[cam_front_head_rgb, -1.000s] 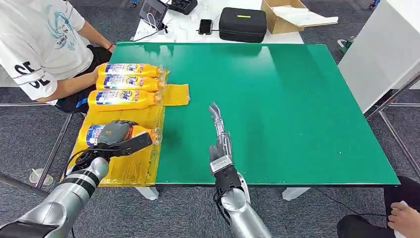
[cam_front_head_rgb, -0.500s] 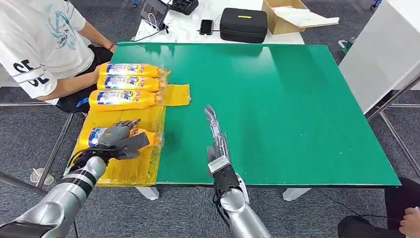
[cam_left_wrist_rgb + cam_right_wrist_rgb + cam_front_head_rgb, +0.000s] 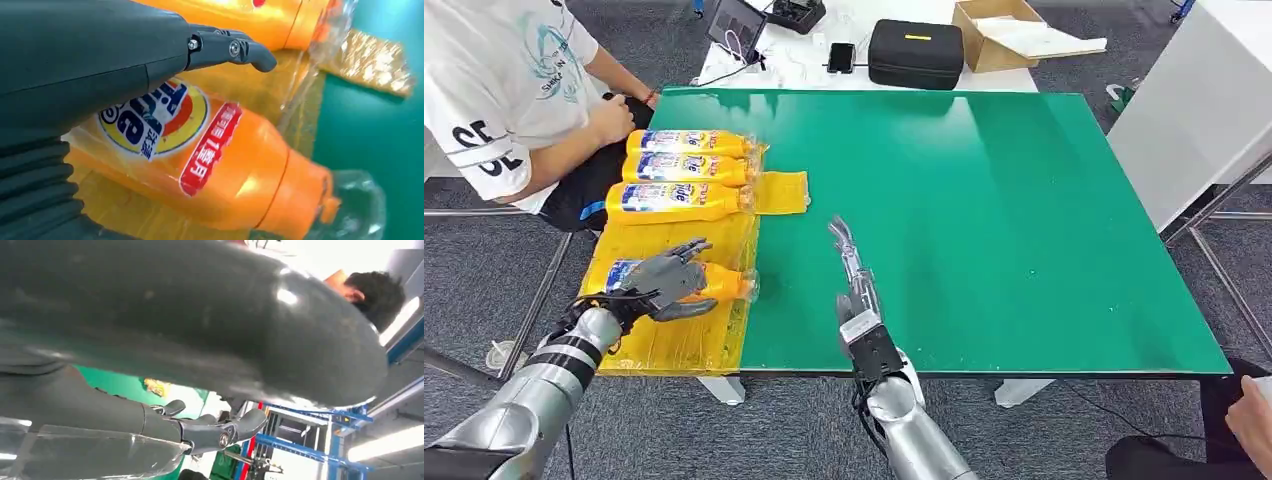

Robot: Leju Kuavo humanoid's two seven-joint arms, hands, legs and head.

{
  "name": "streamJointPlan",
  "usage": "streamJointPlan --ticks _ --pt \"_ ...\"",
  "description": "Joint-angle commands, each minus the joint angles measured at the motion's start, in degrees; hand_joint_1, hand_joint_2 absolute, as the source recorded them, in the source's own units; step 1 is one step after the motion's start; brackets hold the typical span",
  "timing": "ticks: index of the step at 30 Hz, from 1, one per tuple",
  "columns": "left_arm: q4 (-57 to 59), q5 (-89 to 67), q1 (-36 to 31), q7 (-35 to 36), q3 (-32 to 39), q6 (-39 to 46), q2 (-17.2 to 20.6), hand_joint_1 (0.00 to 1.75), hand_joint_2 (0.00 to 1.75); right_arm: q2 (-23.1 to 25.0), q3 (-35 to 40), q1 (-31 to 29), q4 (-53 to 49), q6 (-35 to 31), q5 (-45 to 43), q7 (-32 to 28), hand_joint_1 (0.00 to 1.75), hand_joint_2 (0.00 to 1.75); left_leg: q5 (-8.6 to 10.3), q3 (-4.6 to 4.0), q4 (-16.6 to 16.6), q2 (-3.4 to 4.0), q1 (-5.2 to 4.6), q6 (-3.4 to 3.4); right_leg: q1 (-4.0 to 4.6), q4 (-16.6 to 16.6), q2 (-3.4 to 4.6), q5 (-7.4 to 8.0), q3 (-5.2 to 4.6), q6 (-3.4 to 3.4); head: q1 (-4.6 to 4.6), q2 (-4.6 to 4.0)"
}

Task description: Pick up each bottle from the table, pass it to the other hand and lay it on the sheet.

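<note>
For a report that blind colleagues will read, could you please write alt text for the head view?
Four orange bottles lie on a yellow sheet at the left edge of a green table; the robot's left hand, fingers spread, is over the nearest bottle. Its right hand is open above the table. A seated person is beside the sheet.

- The bottle (image 3: 686, 279) nearest the robot looks like glossy orange plastic with a smooth printed label and a clear, shiny cap end (image 3: 350, 210).
- The sheet (image 3: 684, 335) under the bottles is thin yellow film, glossy and wrinkled.
- The table (image 3: 984, 200) top is green, smooth, with a soft sheen.
- The left hand (image 3: 664, 283) has matt dark grey plastic fingers (image 3: 235, 49) with small metal screws, and a ribbed, rubbery-looking cover.
- The right hand (image 3: 852, 275) looks dark and smooth.
- The arms (image 3: 534, 395) are brushed silver metal.
- The floor (image 3: 794, 430) is rough grey carpet.
</note>
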Motion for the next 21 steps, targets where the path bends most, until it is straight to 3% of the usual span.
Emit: streamJointPlan --ticks 1,2,3,8,10,12,16,17,21 --pt "-24.66 27.01 11.45 -2.41 19.18 24.03 -11.47 0.0 1.75 -0.15 0.59 -0.63 2.95 -2.47 2.7 2.16 0.0 0.0 0.02 0.03 -0.04 -0.19 -0.04 0.07 -0.02 -0.05 -0.26 -0.06 0.08 -0.01 -0.02 -0.02" --pt "-38.23 32.57 14.62 -2.41 18.99 36.66 -12.84 0.0 1.75 0.19 0.9 -0.17 2.81 -2.76 3.09 2.86 0.0 0.0 -0.03 0.07 -0.01 -0.16 0.0 0.1 0.03 -0.07 -0.27 -0.09 0.12 -0.04 0.0 -0.02" --pt "-43.07 35.7 15.53 -2.41 16.74 42.6 -12.0 0.0 1.75 0.43 1.26 0.12 3.01 -3.36 3.43 3.27 0.0 0.0 -0.01 -0.09 0.05 -0.25 0.0 0.08 0.02 -0.01 -0.34 -0.09 -0.05 -0.03 -0.02 -0.02" --pt "-59.23 39.45 18.25 -2.41 15.69 53.21 -11.84 0.0 1.75 0.04 1.18 0.82 4.68 -4.8 3.59 3.49 0.0 0.0 -0.18 -0.13 0.1 0.21 0.08 0.04 0.12 0.0 0.1 -0.08 -0.2 -0.08 -0.02 -0.02" --pt "-62.9 39.76 19.34 -2.41 16.49 54.28 -12.79 0.0 1.75 -0.13 0.82 1.51 4.37 -5.51 3.72 2.88 0.0 0.0 -0.08 -0.28 0.06 0.06 0.08 0.02 0.11 -0.03 0.0 -0.04 -0.31 -0.05 0.0 -0.02" --pt "-68.95 42.87 23.26 -2.41 19.11 48.75 -17.01 0.0 1.75 -0.66 -1.15 4.83 0.78 -8.15 3.62 1.21 0.0 0.0 -0.22 -0.07 0.1 0.13 0.12 0.05 0.15 -0.02 0.02 -0.15 -0.11 -0.1 -0.02 -0.02" --pt "-72.57 44.62 30.22 -2.41 19.0 41.62 -20.92 0.0 1.75 -1.25 -4.32 10.66 -6.73 -11.08 2.58 -0.41 0.0 0.0 -0.23 -0.04 -0.02 0.14 0.09 0.05 0.12 -0.12 0.05 -0.16 -0.08 -0.08 -0.04 -0.02" --pt "-73.39 44.04 32.69 -2.41 18.22 40.22 -21.3 0.0 1.75 -1.32 -5.18 12.67 -10.03 -12.4 2.28 -0.64 0.0 1.75 -0.25 -0.07 -0.05 0.07 0.09 0.02 0.11 -0.15 -0.01 -0.17 -0.08 -0.06 0.02 0.0" --pt "-70.48 45.31 38.61 -2.41 15.25 35.23 -20.87 0.0 1.75 -2.1 -6.19 17.0 -17.52 -17.92 1.46 -0.64 0.0 1.75 -0.4 0.06 -0.05 0.12 0.04 0.11 0.06 -0.17 0.03 -0.28 0.04 -0.07 0.02 -0.02"
